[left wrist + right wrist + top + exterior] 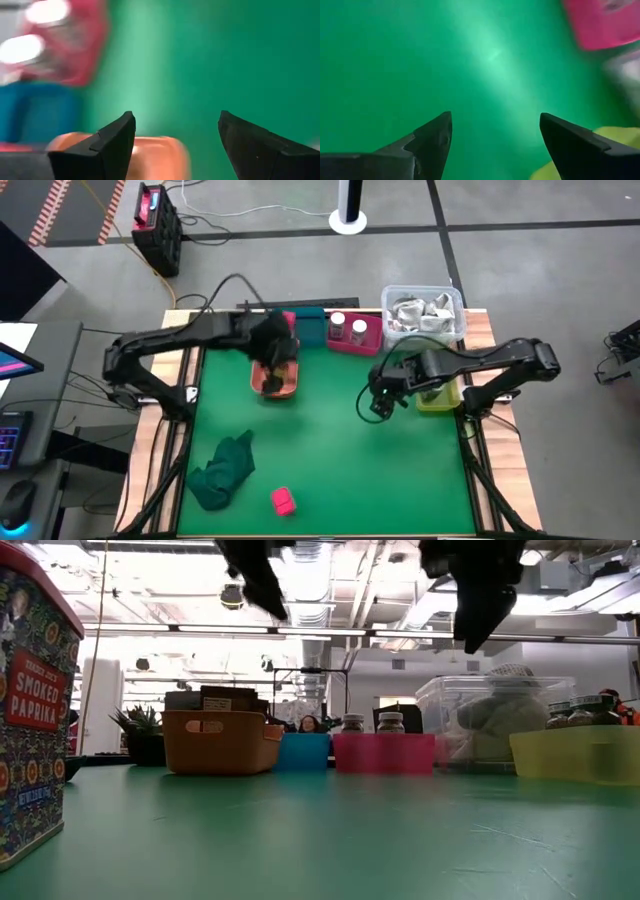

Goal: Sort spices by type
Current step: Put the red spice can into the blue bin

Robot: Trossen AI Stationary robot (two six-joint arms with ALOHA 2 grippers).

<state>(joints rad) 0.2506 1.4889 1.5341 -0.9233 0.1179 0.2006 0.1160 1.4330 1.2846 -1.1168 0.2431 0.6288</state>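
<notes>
Along the upper edge of the green worktop (330, 440) in the high view, count the bins: one orange bin (275, 380), one blue bin (311, 328), one magenta bin (355, 335), one clear tub (422, 312) of shiny packets, one yellow-green bin (440, 395) at right. Two white-topped round jars (348, 328) stand upright side by side in the magenta bin. One small magenta box (284, 500) lies alone at the lower centre of the frame, its long axis tilted slightly off vertical in the picture; a second box is partly hidden inside the blue bin. One crumpled dark green cloth (225, 470) sits lower left. The left hand (175, 135) hovers over the orange bin, fingers apart, holding nothing. The right hand (495, 132) hangs above bare green near the yellow-green bin, fingers spread, empty too. In the low view, a tall paprika tin (35, 710) fills the left edge, upright.
</notes>
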